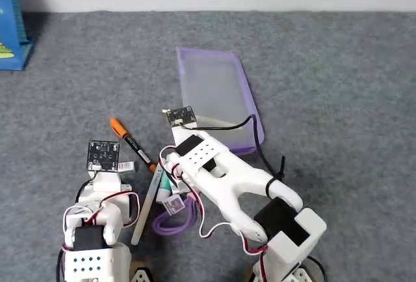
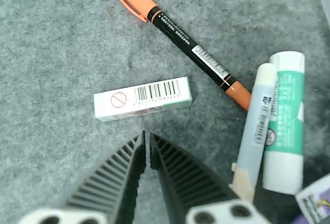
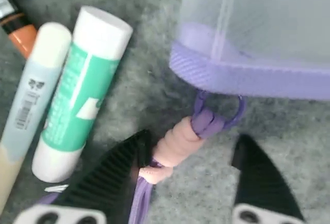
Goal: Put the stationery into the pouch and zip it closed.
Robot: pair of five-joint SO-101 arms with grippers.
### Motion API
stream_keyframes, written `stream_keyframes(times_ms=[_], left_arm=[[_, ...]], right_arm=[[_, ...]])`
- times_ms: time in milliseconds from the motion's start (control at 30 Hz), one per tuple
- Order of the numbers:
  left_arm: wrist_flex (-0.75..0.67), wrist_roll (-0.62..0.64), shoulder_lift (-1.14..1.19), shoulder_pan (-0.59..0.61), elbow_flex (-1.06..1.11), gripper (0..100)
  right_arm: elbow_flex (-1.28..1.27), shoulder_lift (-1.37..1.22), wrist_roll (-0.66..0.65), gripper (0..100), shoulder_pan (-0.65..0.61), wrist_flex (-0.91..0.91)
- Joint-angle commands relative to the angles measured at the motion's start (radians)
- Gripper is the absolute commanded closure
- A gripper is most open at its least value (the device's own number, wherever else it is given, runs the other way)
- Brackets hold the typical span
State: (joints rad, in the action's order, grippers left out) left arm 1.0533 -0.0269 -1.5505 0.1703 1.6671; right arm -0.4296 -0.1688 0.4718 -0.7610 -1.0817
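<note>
One pouch [image 1: 214, 90]: purple, with a see-through face; it lies flat near the middle of the table [image 1: 338, 100], its long side pointing to the far edge and its near short end under the right arm.
Zipper pull [image 3: 178, 142]: a pink bead on a purple cord, hanging from a small ring at the near end of the pouch and lying on the table.
Right gripper [image 3: 195, 139]: fingers wide apart, one on each side of the zipper pull, not yet closed (the bead is very close to one finger, but I cannot tell if it touches).
Glue stick [image 3: 77, 100]: green and white, lying on the table just beside the near end of the pouch, on the side of the left edge.
White pen [image 2: 260, 115]: lies along the glue stick, side by side and touching it.
Orange marker [image 2: 191, 48]: black body with an orange cap, lying slanted; its orange end is near the top of the white pen.
Small box [image 2: 142, 99]: white, with a barcode, apart from the orange marker and just in front of the left gripper.
Left gripper [image 2: 146, 141]: fingers pressed together with nothing between them, low over the table near the near edge.
Blue box [image 1: 10, 28]: stands at the far left corner of the table.
</note>
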Motion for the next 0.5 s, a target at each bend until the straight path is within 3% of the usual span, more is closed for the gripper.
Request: stream_keyframes(times_ms=[0, 67, 167, 467], left_arm=[[-0.023, -0.008, -0.012, 0.005, -0.012, 99], [-0.023, -0.008, -0.012, 0.005, -0.012, 99], [-0.023, -0.008, -0.012, 0.005, -0.012, 99], [-0.023, -0.008, -0.012, 0.005, -0.012, 99]], right_arm=[[0.014, 0.008, 0.009, 91.9, -0.007, -0.007], [0.014, 0.012, 0.008, 99.8, -0.007, -0.008], [0.014, 0.013, 0.008, 96.1, -0.007, -0.031], [0.012, 0.145, -0.081, 99.1, -0.002, -0.18]])
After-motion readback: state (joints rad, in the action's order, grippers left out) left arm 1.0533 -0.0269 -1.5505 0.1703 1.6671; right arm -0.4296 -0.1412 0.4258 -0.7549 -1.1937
